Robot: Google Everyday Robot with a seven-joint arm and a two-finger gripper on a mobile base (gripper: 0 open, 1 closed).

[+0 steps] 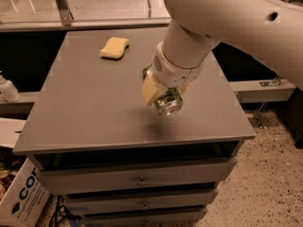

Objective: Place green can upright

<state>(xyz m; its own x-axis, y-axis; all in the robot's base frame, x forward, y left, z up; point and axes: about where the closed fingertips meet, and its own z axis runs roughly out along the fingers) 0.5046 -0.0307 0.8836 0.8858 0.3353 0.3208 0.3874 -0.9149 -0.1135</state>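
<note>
The green can [166, 102] shows only its silver end rim and a bit of green side. It is held tilted, its end facing down and toward the camera, lifted above the grey cabinet top [94, 112]. My gripper [163, 93] is shut on the can, its pale yellowish fingers [150, 90] wrapped around the can's sides. The large white arm comes in from the upper right and hides the rest of the can.
A yellow sponge [114, 48] lies at the far left part of the cabinet top. The cabinet has drawers below its front edge. A white bottle [7, 90] and a cardboard box [21, 197] are at the left on the floor side.
</note>
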